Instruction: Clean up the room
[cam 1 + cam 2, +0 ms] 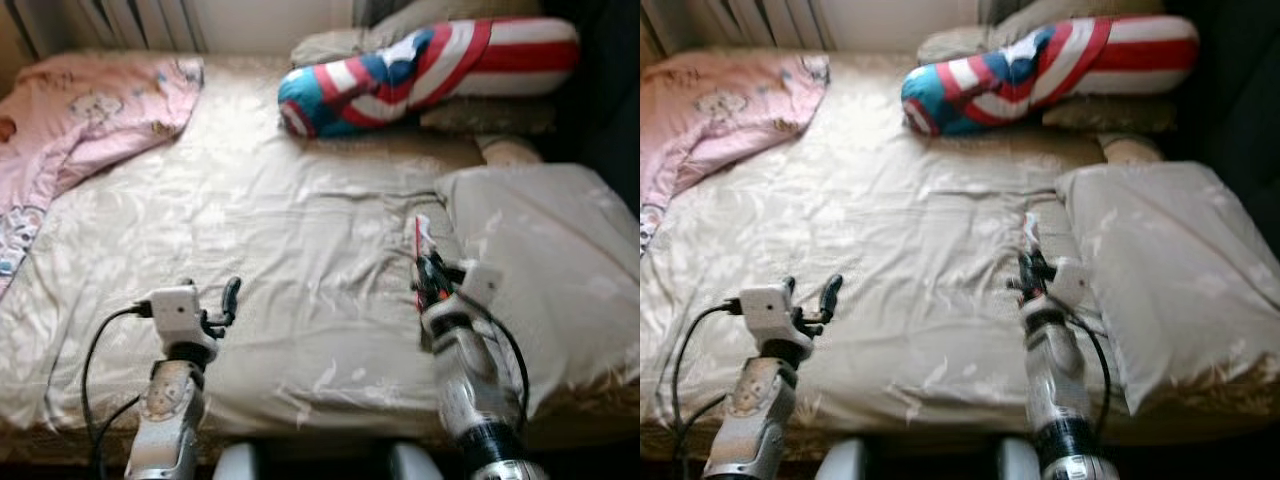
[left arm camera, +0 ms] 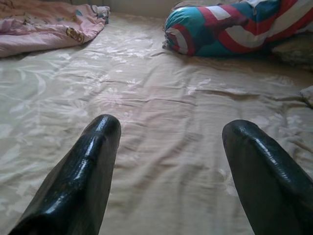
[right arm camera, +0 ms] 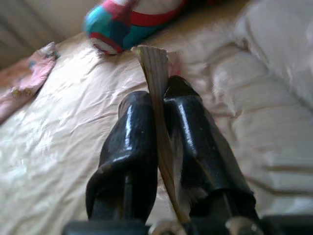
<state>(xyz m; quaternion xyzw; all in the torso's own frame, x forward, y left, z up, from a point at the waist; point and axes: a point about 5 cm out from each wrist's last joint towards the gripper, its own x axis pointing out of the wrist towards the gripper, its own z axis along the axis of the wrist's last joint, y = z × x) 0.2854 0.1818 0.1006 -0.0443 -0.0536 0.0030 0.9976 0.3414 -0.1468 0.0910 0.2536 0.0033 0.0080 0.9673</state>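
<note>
Beige floral sheet (image 1: 300, 250) covers the bed in front of me. My right gripper (image 3: 159, 115) is clenched on a thin book, held edge-on between both black fingers; it looks like a wrapper or slip of paper with red on it, though the blur prevents a firm identification. In the head views the book (image 1: 421, 236) stands upright above the sheet, just beside the far left corner of the beige pillow (image 1: 550, 270) lying on the bed's right side. My left gripper (image 2: 168, 161) is released, fingers spread wide, hovering above bare sheet near the bed's front edge, well apart from the right one. A red, white and blue striped bolster (image 1: 420, 70) lies across the head of the bed. A pink printed blanket (image 1: 90, 120) is bunched at the far left corner.
</note>
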